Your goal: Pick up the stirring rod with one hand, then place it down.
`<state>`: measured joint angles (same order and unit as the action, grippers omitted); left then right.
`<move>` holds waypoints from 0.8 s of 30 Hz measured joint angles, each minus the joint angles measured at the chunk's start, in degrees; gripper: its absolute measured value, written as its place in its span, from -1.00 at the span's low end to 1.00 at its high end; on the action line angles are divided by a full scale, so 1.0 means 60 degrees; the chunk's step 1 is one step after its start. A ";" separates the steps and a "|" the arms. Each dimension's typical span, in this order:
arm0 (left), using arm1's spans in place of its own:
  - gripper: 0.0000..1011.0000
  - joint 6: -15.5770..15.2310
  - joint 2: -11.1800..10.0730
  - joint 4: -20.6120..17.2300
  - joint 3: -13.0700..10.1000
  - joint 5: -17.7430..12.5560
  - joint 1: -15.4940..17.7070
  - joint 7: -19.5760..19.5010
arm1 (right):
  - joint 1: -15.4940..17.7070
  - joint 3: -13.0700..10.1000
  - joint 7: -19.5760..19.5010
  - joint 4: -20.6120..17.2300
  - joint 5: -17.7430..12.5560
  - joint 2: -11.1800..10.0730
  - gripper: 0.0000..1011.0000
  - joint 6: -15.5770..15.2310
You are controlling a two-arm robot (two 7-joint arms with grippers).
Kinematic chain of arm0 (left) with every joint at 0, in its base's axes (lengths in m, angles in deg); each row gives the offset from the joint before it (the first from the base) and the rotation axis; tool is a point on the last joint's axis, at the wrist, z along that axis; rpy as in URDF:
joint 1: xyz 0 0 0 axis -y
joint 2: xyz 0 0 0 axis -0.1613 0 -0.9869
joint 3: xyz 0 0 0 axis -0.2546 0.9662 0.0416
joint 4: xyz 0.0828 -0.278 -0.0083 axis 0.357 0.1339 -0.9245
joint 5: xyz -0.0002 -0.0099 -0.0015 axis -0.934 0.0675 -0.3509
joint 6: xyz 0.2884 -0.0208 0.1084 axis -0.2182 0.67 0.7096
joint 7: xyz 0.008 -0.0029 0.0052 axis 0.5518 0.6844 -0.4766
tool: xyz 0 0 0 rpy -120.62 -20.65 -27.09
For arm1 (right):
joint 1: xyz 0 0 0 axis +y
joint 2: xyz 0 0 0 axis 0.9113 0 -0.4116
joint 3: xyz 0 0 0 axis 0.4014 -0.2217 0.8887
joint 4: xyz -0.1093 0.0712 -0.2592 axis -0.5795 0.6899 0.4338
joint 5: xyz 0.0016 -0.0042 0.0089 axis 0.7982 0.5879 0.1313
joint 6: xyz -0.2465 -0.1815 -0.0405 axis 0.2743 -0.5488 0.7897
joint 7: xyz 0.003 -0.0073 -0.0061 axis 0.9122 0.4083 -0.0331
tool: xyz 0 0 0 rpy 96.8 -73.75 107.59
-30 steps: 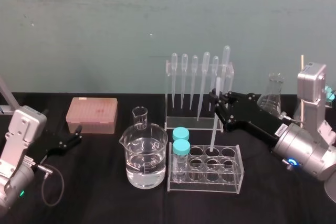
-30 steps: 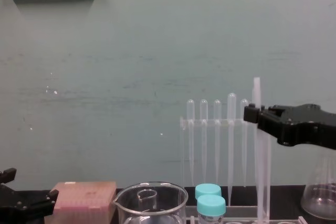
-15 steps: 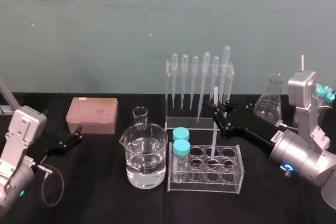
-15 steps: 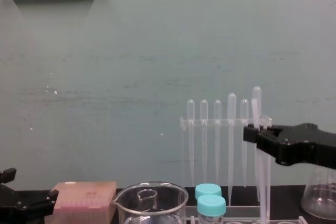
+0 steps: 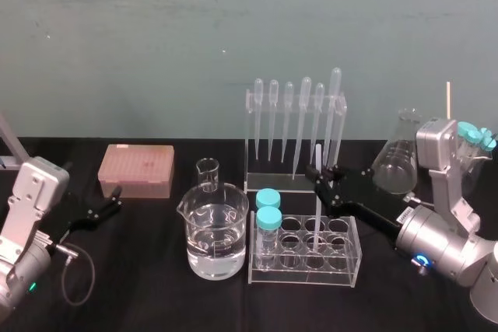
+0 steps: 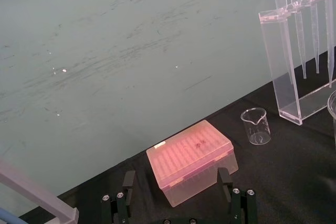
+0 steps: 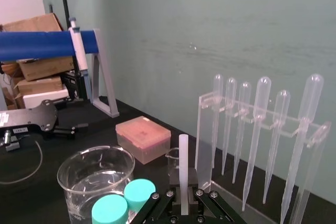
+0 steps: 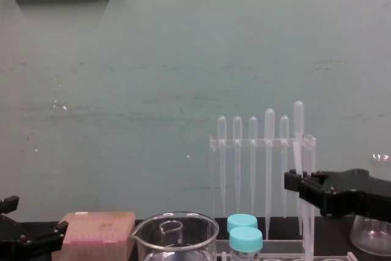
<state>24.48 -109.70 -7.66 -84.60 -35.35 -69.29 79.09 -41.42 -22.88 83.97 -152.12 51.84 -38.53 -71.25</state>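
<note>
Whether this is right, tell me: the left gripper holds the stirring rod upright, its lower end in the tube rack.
Wrong arm. In the head view the right gripper holds the stirring rod upright, its lower end in the tube rack. The left gripper sits idle by the pink box, jaws open.

Head view down onto table (image 5: 148, 285), chest view low across it, both sharing pipette rack (image 5: 296, 141)

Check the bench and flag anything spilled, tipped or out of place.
Nothing is spilled or knocked over. One oddity: the stirring rod stands slightly tilted in a hole of the tube rack, with the right gripper shut on it. The left gripper sits parked, open, at the left.
</note>
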 joint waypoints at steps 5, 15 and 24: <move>0.98 0.0000 0.0000 0.0000 0.0000 0.0000 0.0001 0.0000 | 0.0023 0.0037 -0.0004 0.0134 0.0067 0.0066 -0.86 -0.0009; 0.98 0.0000 0.0000 0.0000 0.0000 0.0000 0.0000 0.0000 | 0.0043 0.0027 -0.0050 0.0175 0.0133 0.0113 -0.86 0.0034; 0.98 0.0000 0.0000 0.0000 0.0000 0.0000 0.0000 0.0000 | 0.0041 0.0027 -0.0048 0.0169 0.0121 0.0107 -0.80 0.0024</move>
<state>24.48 -109.70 -7.66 -84.60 -35.35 -69.29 79.08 -41.18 -22.72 83.68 -151.10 52.56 -37.89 -71.11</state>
